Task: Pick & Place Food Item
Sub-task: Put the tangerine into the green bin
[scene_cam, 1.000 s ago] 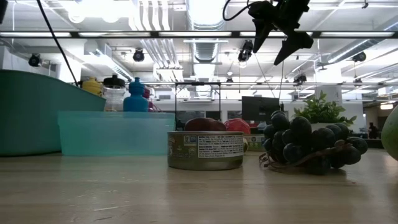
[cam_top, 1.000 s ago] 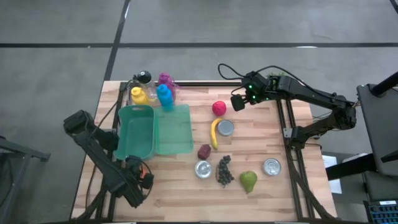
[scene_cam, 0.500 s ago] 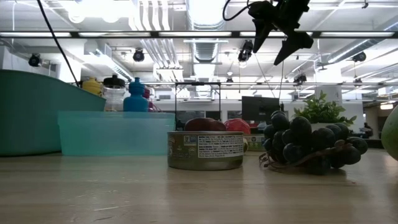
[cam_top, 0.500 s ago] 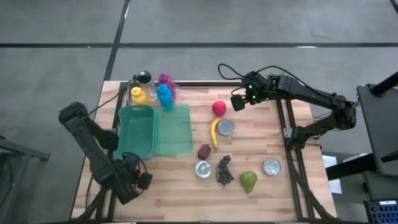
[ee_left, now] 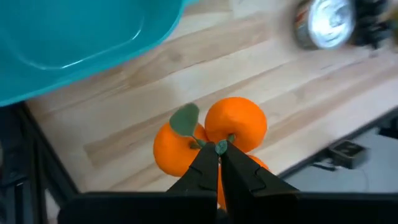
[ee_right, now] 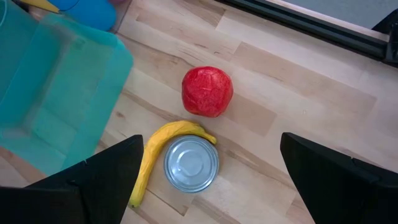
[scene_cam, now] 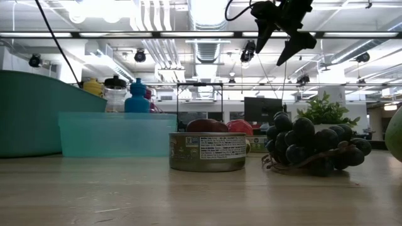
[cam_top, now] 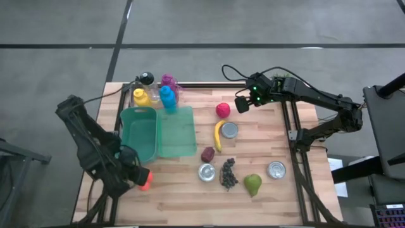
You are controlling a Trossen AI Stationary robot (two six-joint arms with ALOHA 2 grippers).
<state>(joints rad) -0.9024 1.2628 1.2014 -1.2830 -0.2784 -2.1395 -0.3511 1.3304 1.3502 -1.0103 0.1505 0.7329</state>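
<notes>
A cluster of orange fruits (ee_left: pixel 208 134) with a green leaf hangs at my left gripper (ee_left: pixel 219 163), which is shut on it near the table's near left corner. In the high view part of the cluster shows beside that gripper (cam_top: pixel 134 176). A teal bin (cam_top: pixel 139 133) stands just beyond it. My right gripper (cam_top: pixel 243 104) is open and hovers high at the far side, above a red fruit (ee_right: pixel 207 91), a banana (ee_right: pixel 155 149) and a can (ee_right: pixel 191 163). It touches nothing. My left gripper pinches the green stem (ee_left: pixel 221 147) at the top of the orange cluster between its two fingertips. The fingers come from above, pointing steeply down. The oranges hang below the fingertips over the wooden table top, near its edge.
A clear teal tray (cam_top: pixel 177 132) adjoins the bin. Bottles (cam_top: pixel 158 95) stand at the far left. In the middle lie a dark fig (cam_top: pixel 207 154), two cans (cam_top: pixel 206 171) (cam_top: pixel 276 169), grapes (cam_top: pixel 228 173) and a pear (cam_top: pixel 253 184). Bare wood lies near the left front.
My left gripper has risen, staying shut, and has tipped to point more steeply down. The orange cluster has come up with it and now shows beside the gripper in the high view.
</notes>
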